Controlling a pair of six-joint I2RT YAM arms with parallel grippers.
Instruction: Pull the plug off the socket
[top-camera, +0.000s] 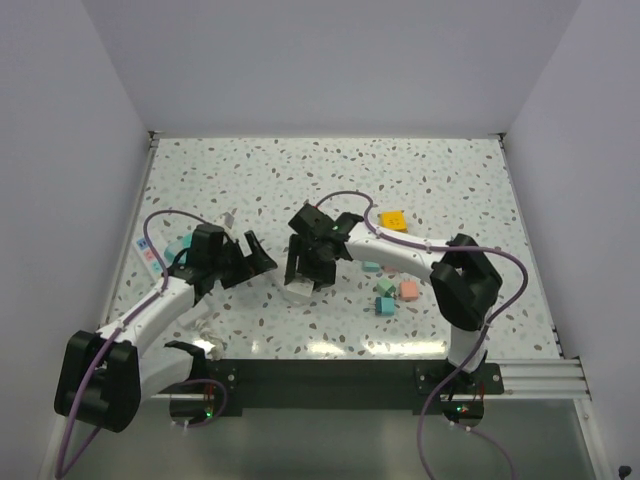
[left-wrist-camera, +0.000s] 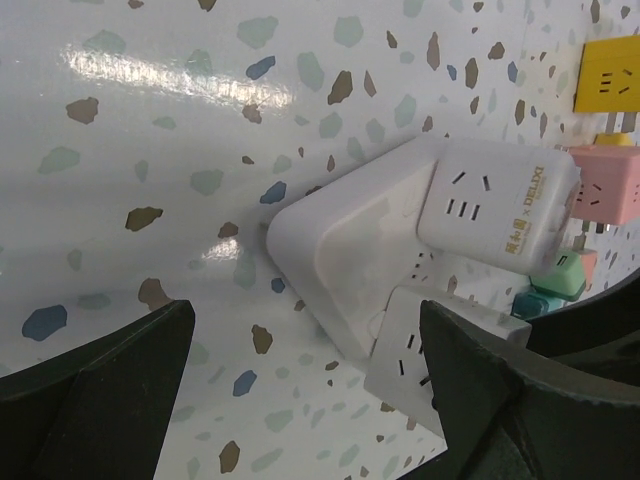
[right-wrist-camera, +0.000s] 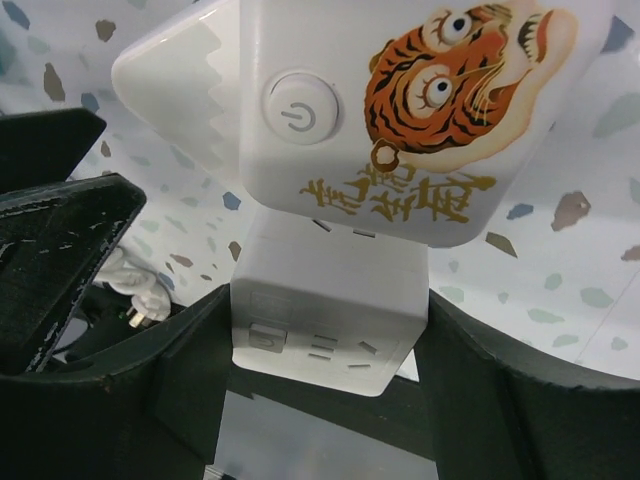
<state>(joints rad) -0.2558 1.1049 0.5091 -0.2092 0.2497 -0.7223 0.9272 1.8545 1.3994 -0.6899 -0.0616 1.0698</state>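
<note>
Plug handling: judged light, rigid and smooth-sided. Slipping is likely unless it is squeezed firmly and drawn straight out.
Hold point: the plug's (right-wrist-camera: 330, 270) two flat opposite sides are best taken, clear of the socket (right-wrist-camera: 400, 110).
Plug look: a small white block, with slots and a small square button seen on its face.
Plug place: it is seated against the tiger-printed socket, near the table's (top-camera: 450, 170) middle.
Right gripper (right-wrist-camera: 325, 340): clamped on the plug, one finger pressed to each side.
Left gripper (top-camera: 252, 262): spread wide, nothing held, just beside the socket.
Risk: the unheld socket may be dragged along.
</note>
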